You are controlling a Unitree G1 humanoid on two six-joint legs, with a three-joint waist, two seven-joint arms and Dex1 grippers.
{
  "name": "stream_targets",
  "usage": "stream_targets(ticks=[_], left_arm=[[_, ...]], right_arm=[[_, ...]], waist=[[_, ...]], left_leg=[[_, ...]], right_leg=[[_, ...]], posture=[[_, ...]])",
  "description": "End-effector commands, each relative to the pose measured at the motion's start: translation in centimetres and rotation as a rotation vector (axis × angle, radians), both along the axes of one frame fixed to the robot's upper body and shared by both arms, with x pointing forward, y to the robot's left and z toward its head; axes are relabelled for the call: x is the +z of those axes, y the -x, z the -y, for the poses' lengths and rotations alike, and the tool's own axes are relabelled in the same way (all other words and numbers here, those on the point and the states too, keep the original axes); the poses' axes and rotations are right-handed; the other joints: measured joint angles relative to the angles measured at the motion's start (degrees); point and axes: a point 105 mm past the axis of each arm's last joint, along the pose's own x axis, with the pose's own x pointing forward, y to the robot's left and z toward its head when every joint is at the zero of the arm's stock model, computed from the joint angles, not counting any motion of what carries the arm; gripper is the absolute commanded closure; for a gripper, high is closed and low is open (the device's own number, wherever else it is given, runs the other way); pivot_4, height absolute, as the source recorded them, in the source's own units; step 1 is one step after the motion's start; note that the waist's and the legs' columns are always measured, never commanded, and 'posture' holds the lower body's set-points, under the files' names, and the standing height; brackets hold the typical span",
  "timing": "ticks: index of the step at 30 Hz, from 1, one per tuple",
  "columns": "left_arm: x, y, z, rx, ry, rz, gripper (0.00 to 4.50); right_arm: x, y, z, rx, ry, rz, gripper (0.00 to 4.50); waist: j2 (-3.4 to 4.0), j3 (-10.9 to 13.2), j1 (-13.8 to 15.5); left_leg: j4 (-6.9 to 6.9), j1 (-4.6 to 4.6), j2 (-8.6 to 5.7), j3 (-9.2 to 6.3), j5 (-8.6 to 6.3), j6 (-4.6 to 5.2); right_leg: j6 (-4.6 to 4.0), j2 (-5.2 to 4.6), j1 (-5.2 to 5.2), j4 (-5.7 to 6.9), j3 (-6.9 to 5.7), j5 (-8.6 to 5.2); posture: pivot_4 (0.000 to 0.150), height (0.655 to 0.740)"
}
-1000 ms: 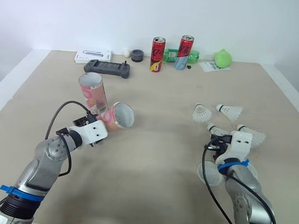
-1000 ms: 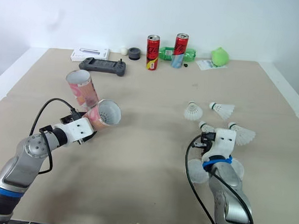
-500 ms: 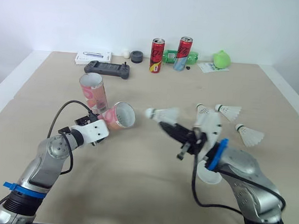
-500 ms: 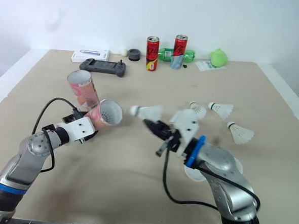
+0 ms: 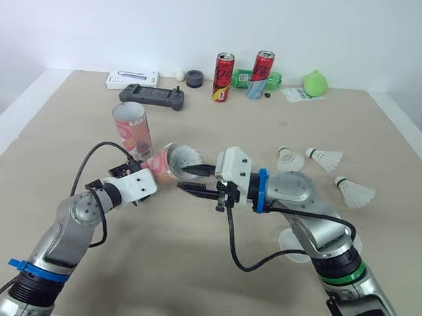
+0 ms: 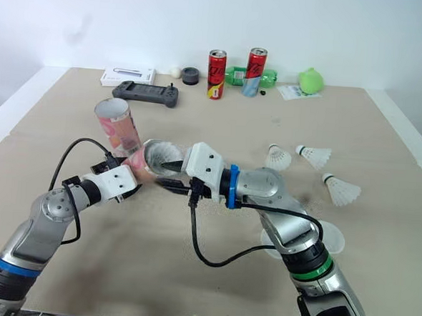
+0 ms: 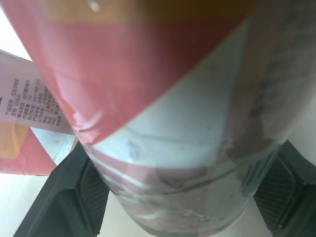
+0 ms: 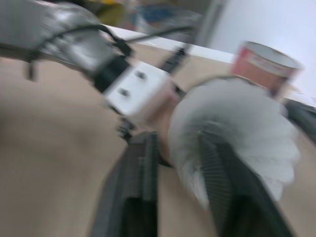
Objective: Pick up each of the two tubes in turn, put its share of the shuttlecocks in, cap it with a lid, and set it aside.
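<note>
Hiding shuttlecock [image 5: 185,156] cork: tube [image 5: 160,171] clamped in left gripper [image 7: 182,190].

Silver arms [image 5: 67,229], blue bands [image 5: 261,190], black cables [image 5: 231,234]

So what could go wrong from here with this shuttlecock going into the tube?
1. The shuttlecock sits only at the mouth of the held tube, which is tilted. With the right gripper jaws apart, it might slip back out.
2. The second tube stands close behind the held one, so a push from either arm could tip it.
</note>
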Motion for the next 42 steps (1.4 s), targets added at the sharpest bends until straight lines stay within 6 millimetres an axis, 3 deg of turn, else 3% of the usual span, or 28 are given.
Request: stream_targets(ticks=[1, 4, 8, 10, 18, 26, 30, 35, 42], left_arm=[[-2.0, 1.0, 1.2, -0.042, 0.0, -0.082, 0.94], [-2.0, 0.9, 1.3, -0.036, 0.005, -0.079, 0.94], [-1.9, 0.8, 1.4, -0.035, 0.008, -0.076, 0.94], [-1.9, 0.8, 1.5, -0.037, 0.008, -0.074, 0.94], [-1.6, 0.8, 1.6, -0.033, 0.009, -0.066, 0.94], [-1.7, 0.9, 1.8, -0.032, 0.014, -0.068, 0.94], [-1.7, 1.0, 1.9, -0.032, 0.017, -0.069, 0.94], [-1.7, 1.0, 2.2, -0.041, 0.024, -0.068, 0.94], [-1.1, 0.9, 2.5, -0.07, 0.043, -0.062, 0.94]], right_arm=[[4.1, 0.1, 1.0, 0.036, -0.049, 0.052, 1.49], [5.7, -0.9, 2.1, 0.036, 0.01, 0.06, 1.66], [5.9, -3.1, 2.1, 0.013, 0.214, 0.19, 3.5], [5.5, -3.7, 1.0, 0.04, 0.276, 0.22, 4.46], [3.0, -4.8, -3.7, 0.137, 0.438, 0.337, 4.46], [0.6, -5.1, -5.9, 0.188, 0.532, 0.426, 4.46], [1.4, -5.4, -6.0, 0.168, 0.534, 0.482, 4.46], [4.0, -3.3, -5.7, 0.221, 0.401, 0.443, 4.46], [6.8, -1.4, -1.6, 0.218, 0.337, 0.376, 4.46]], waist=[[0.0, 0.01, -0.03], [0.0, 0.01, -0.04], [0.01, 0.01, -0.13], [0.02, 0.01, -0.14], [0.02, 0.02, -0.09], [0.03, 0.01, -0.14], [0.03, 0.01, -0.19], [0.02, 0.01, -0.1], [0.01, 0.02, -0.01]], left_leg=[[0.02, 0.0, 0.0, 0.02, 0.0, 0.0], [0.04, 0.0, 0.0, 0.03, 0.01, 0.0], [0.02, 0.05, 0.04, 0.07, 0.01, 0.0], [0.0, 0.07, 0.05, 0.06, 0.01, 0.0], [-0.03, -0.13, 0.01, 0.05, 0.01, 0.01], [-0.04, -0.09, 0.05, 0.04, 0.01, 0.0], [-0.04, -0.03, 0.13, 0.03, 0.02, -0.01], [-0.03, -0.03, 0.17, 0.02, 0.03, -0.03], [-0.03, -0.12, 0.11, -0.06, 0.03, -0.03]], right_leg=[[-0.02, 0.0, 0.0, 0.0, 0.01, 0.01], [-0.05, -0.02, -0.01, 0.0, 0.02, 0.02], [-0.15, 0.0, -0.05, 0.0, -0.01, 0.04], [-0.2, 0.01, -0.06, 0.0, -0.03, -0.01], [0.05, 0.02, -0.21, 0.05, 0.02, 0.14], [0.02, 0.05, -0.22, 0.07, -0.03, 0.13], [-0.03, 0.15, -0.2, 0.13, -0.02, 0.14], [-0.06, 0.2, -0.2, 0.14, -0.02, 0.17], [-0.06, 0.15, -0.2, 0.12, -0.07, 0.14]], posture=[[0.15, 0.74], [0.15, 0.74], [0.15, 0.74], [0.15, 0.74], [0.15, 0.74], [0.15, 0.74], [0.15, 0.74], [0.15, 0.74], [0.15, 0.74]])
